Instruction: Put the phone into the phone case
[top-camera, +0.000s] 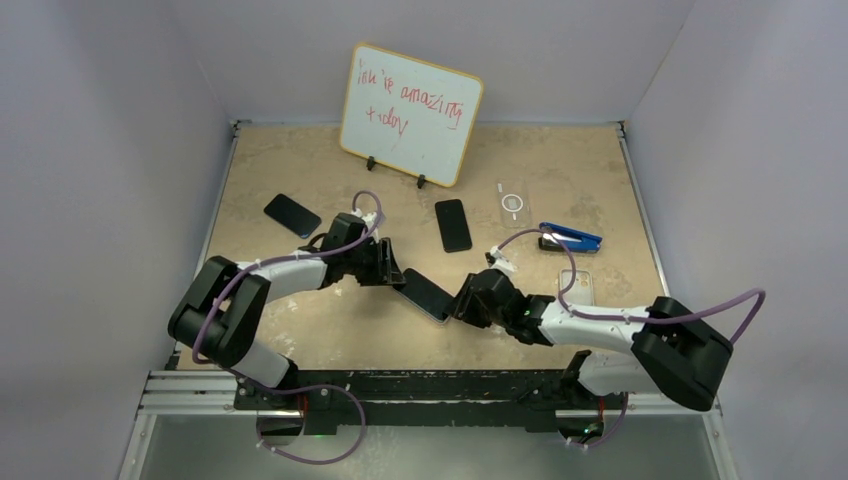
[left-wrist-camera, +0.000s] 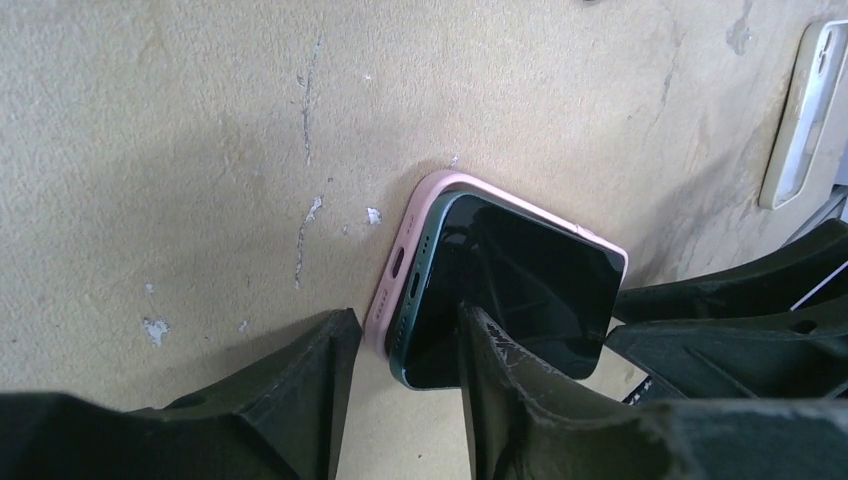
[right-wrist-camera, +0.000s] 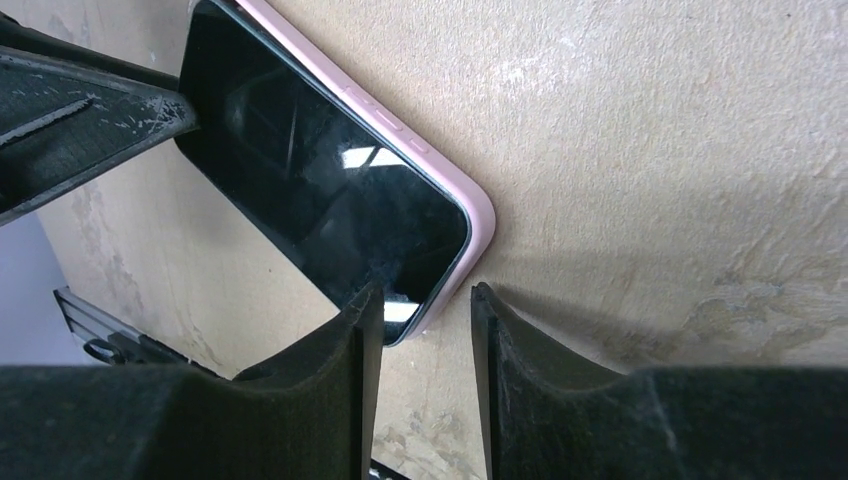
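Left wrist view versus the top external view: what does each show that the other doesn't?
Only the left wrist: the dark green phone appears lifted out of the pink silicone case at its port end, not seated. Only the top: the orange-framed whiteboard, two spare black phones, a clear plastic case. Both: that phone in the pink case on the tan table.

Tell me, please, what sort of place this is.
Probably a robotics lab cell: plain walls box in the tabletop, a left arm and right arm sit mounted at its edge, and a handwritten whiteboard stands behind.
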